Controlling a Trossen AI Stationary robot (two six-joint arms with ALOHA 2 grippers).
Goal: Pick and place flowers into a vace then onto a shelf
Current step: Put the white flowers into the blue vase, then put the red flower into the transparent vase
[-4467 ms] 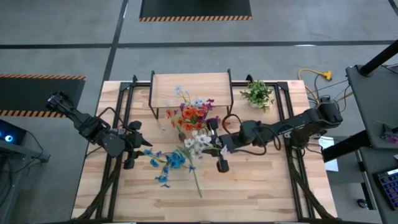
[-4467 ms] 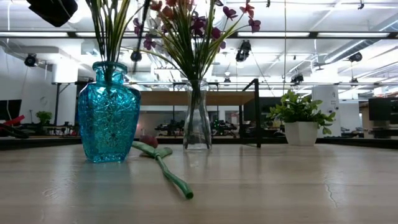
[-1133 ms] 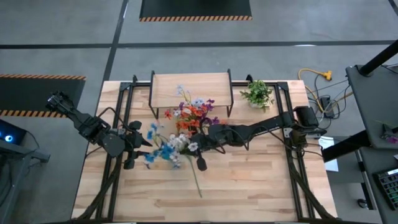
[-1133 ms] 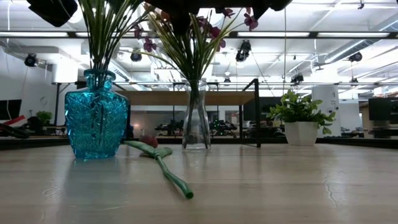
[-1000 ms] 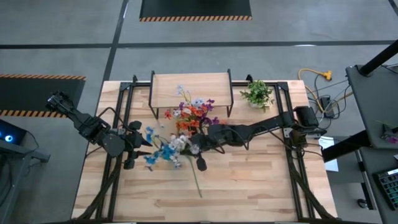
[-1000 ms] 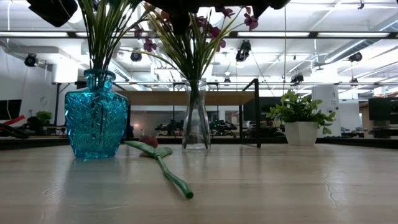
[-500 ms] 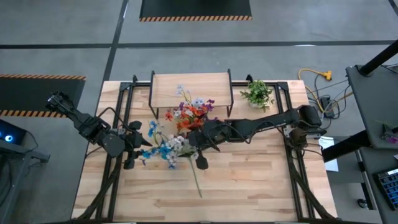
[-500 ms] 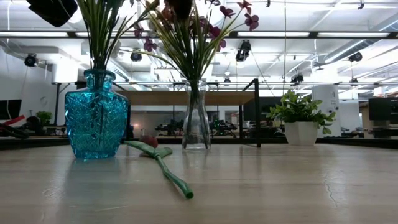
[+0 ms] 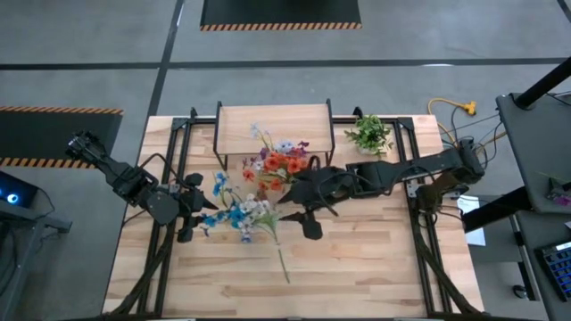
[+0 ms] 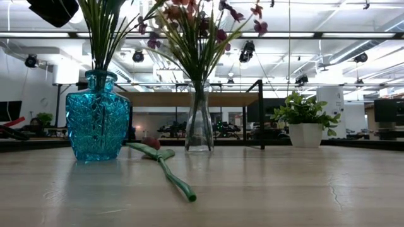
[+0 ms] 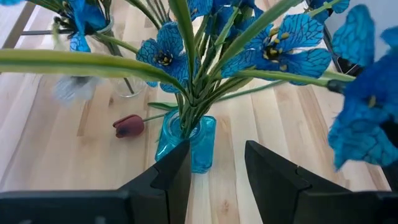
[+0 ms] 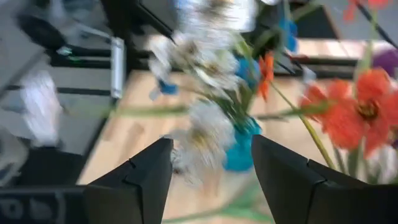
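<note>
A blue glass vase (image 10: 98,123) stands on the table and holds blue flowers (image 11: 273,46) and white flowers (image 9: 259,209). A clear vase (image 10: 200,120) behind it holds orange-red and purple flowers (image 9: 281,163). One loose flower (image 10: 167,170) with a red bloom lies flat on the table. The shelf (image 9: 274,125) stands at the far edge. My left gripper (image 9: 198,212) is open just left of the blue vase, which also shows in the left wrist view (image 11: 186,140). My right gripper (image 9: 303,207) is open and empty to the right of the blue vase, which also shows in the right wrist view (image 12: 239,152).
A potted green plant (image 9: 370,134) stands at the far right of the table. Black frame bars (image 9: 178,143) run along the table's left and right sides. Bare wood (image 9: 357,267) lies along the near edge.
My right gripper has opened beside the blue vase, leaving the white flowers standing in it. The clear vase's blooms have swayed a little. The blue vase has shifted a little to the left.
</note>
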